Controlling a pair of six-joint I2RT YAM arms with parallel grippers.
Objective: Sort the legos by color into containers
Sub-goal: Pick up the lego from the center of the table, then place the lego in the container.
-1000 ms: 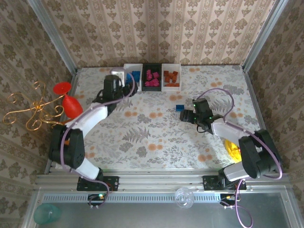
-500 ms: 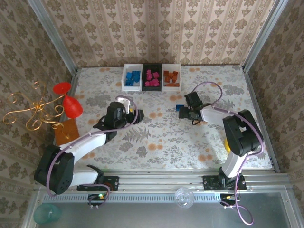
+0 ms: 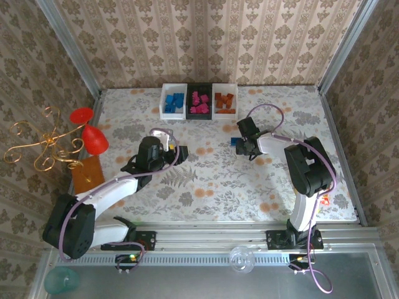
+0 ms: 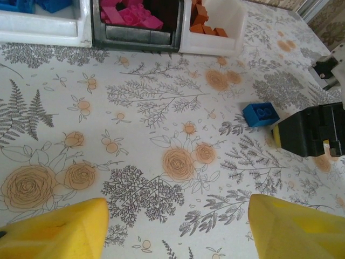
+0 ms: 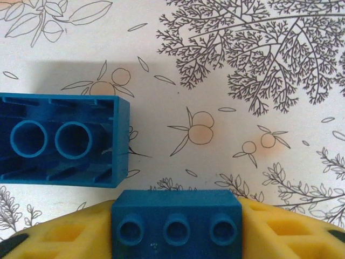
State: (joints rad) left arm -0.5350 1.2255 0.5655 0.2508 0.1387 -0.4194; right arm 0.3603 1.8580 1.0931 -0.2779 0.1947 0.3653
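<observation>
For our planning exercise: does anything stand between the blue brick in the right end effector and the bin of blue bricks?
Nothing visible does. From the blue brick in the right end effector, bare tablecloth runs to the left white bin; a second brick lies alongside.

Left white bin (image 3: 163, 106), black bin (image 3: 199, 116), right white bin (image 3: 225, 116) standing in touching row at far edge of desk (image 3: 206, 180). Left holding blue bricks (image 3: 176, 100); black holding magenta bricks (image 3: 199, 103); right holding orange-brown bricks (image 3: 225, 101). Loose blue brick (image 5: 59, 140) lying on desk, well apart from bins, hollow underside showing. Second blue brick (image 5: 175, 218) sitting just beside it, clamped in right end effector (image 5: 176, 233), studs facing wrist camera.
</observation>
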